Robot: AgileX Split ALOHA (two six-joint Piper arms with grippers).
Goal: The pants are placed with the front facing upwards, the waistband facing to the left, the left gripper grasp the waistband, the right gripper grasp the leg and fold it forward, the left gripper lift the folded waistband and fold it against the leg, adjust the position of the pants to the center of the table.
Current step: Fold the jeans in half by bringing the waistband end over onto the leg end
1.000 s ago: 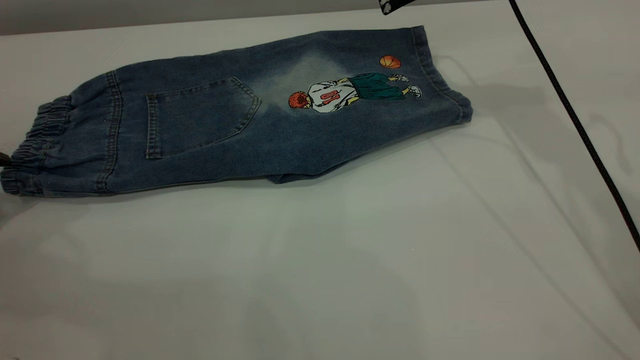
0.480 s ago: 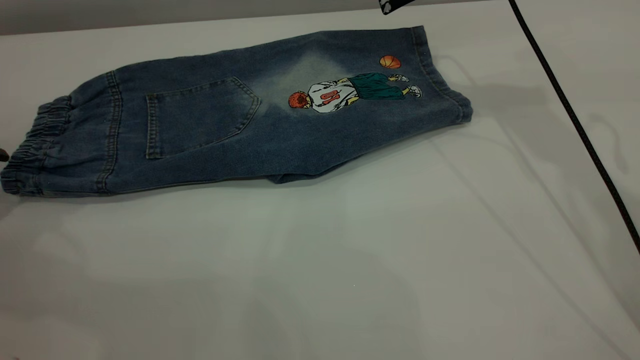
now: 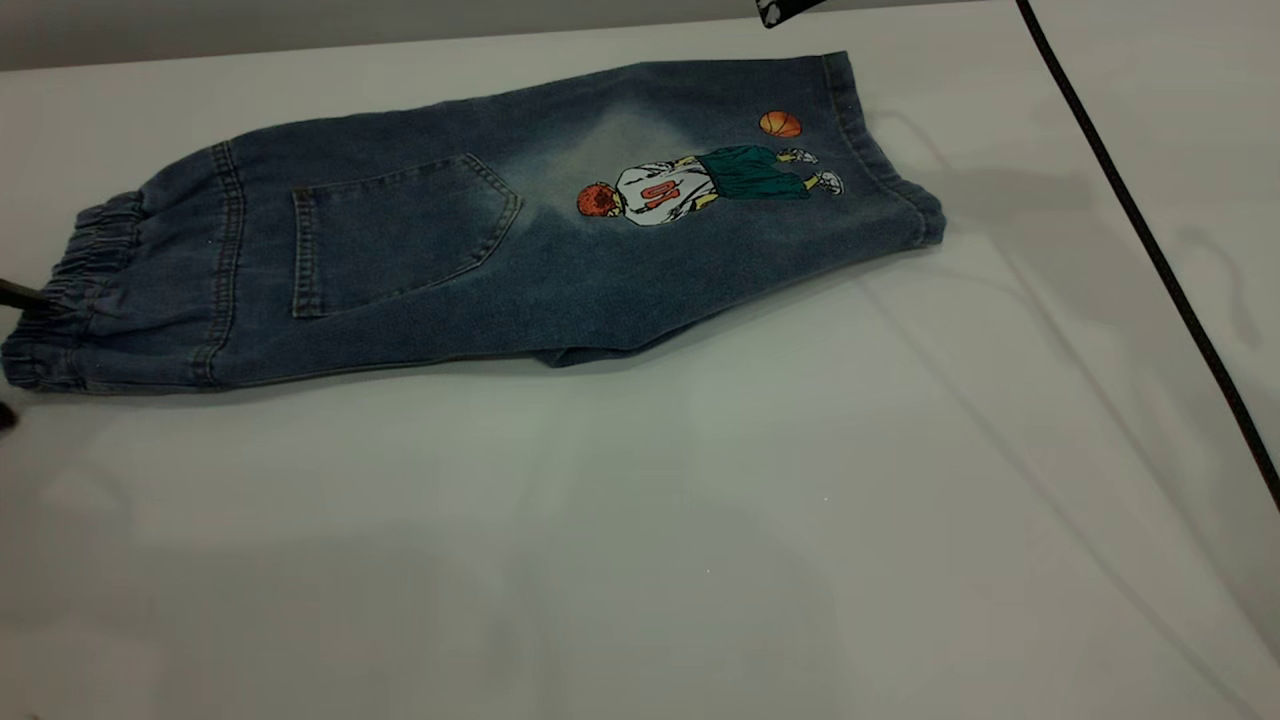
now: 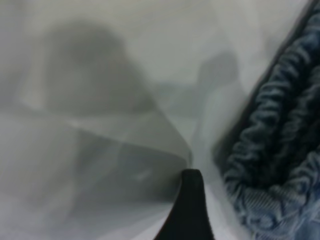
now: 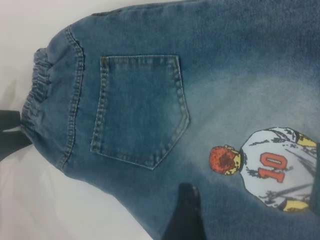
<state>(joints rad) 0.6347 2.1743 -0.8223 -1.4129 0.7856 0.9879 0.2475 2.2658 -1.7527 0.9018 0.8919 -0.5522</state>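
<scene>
The pants [image 3: 520,225] lay folded lengthwise toward the far left of the table [image 3: 700,520], pocket and player print up, so the second fold looked to be in hand. The left gripper [image 3: 12,355] sat at the waistband [image 3: 70,290], one finger above and one below, jaws apart and not yet closed. The right gripper [image 3: 785,10] hung above the pants; whether it was spread I cannot tell. Next, the left would need to clamp the band, lift it, and carry it toward the leg [image 3: 760,170]

grey wall [image 3: 300,25], black cable [image 3: 1150,250]
</scene>
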